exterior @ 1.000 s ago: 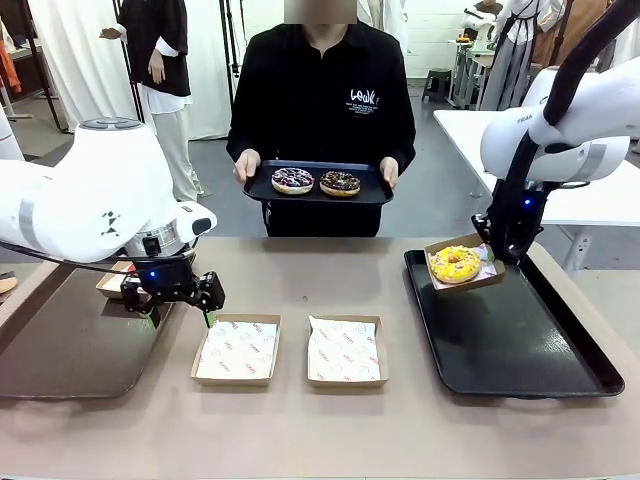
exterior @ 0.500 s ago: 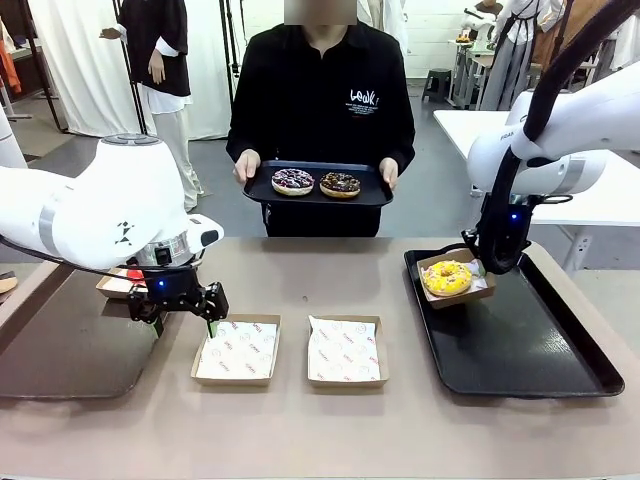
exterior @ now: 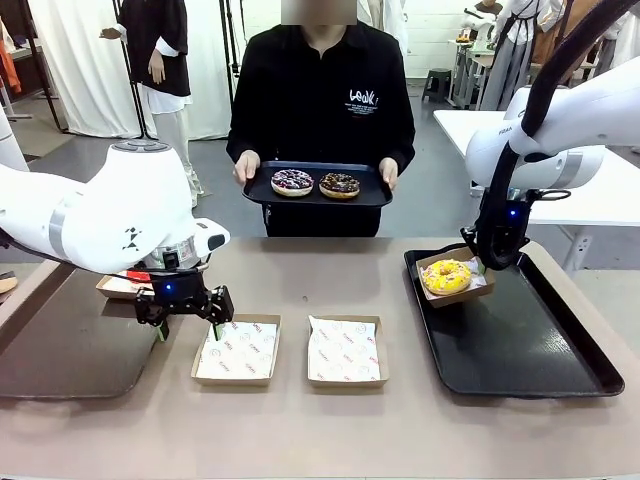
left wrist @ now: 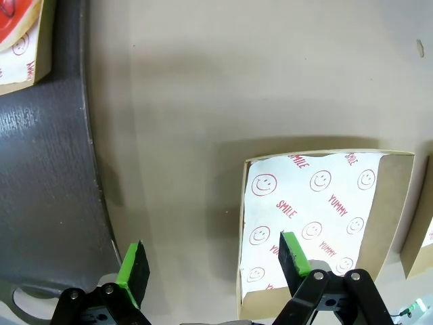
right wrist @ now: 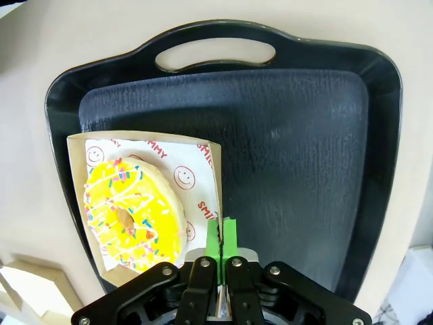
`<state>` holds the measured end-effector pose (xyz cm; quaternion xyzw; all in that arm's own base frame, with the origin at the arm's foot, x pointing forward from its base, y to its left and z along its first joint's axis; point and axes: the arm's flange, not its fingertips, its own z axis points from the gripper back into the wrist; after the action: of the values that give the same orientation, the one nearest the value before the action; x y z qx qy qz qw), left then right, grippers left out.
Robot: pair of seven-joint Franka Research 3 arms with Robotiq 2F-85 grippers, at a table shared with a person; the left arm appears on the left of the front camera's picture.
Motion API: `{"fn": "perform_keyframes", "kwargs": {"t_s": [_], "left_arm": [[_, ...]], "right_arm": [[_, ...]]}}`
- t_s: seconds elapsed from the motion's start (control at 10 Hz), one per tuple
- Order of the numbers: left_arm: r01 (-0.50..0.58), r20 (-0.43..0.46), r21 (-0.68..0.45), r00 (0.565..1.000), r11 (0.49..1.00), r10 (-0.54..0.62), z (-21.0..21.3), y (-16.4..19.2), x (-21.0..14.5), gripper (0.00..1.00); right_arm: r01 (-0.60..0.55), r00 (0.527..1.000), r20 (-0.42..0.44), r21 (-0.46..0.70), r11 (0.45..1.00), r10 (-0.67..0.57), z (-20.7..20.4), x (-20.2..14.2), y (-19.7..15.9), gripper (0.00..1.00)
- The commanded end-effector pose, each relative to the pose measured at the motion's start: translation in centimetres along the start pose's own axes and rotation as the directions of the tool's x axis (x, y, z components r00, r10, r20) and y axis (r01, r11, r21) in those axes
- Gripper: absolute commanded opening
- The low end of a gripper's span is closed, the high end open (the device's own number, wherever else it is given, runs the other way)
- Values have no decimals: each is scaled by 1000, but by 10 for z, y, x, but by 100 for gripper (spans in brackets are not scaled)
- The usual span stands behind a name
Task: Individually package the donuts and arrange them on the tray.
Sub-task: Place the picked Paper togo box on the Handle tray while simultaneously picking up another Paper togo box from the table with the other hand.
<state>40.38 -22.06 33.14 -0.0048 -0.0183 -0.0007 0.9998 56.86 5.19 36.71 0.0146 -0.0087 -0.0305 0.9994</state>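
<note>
Cardboard, shallow and lined with smiley-printed paper, forms the box [right wrist: 196, 169] that carries the yellow sprinkled donut [exterior: 447, 277]. The right end effector [exterior: 484, 264] is closed on this box's right wall, its green pads pinching the card edge. The box is at the far left corner of the black tray [exterior: 520, 345] on the right side of the table [exterior: 400, 430]; whether it rests on the tray or hangs just above it cannot be told.

The left end effector [exterior: 188, 325] hovers with its jaws spread wide and nothing between them. It is over bare table between the dark tray [exterior: 70, 355] on the left and the left empty box [exterior: 236, 350]. A second empty box [exterior: 345, 350] lies just to the right of that one.

At the far side a person holds a small tray [exterior: 262, 190] in both hands, with two dark chocolate donuts [exterior: 292, 181] side by side on it. A red donut [left wrist: 9, 16] lies in another box on the left tray.
</note>
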Motion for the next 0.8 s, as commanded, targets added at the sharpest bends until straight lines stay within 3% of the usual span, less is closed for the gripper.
{"fn": "perform_keyframes", "kwargs": {"t_s": [0.0, 0.4, 0.5, 0.6, 0.7], "left_arm": [[2, 16, -7, 1000, 1000, -2, -8, -7, 1, 100], [61, 31, -26, 998, 998, -60, -15, -7, 0, 100], [79, 33, -35, 996, 996, -78, -14, -7, -1, 41], [79, 34, -43, 996, 996, -78, -12, -7, -1, 41], [78, 34, -46, 997, 996, -76, -11, -6, -1, 0]], "right_arm": [[18, 1000, -5, -11, 1000, -18, 0, 4, 2, 1], [16, 1000, -1, -12, 1000, -16, 0, 3, 2, 1], [11, 1000, 3, -11, 1000, -11, 1, 3, 2, 1], [9, 1000, 2, -7, 1000, -9, 1, 3, 3, 1], [4, 1000, -1, -5, 1000, -4, 1, 3, 3, 60]]}}
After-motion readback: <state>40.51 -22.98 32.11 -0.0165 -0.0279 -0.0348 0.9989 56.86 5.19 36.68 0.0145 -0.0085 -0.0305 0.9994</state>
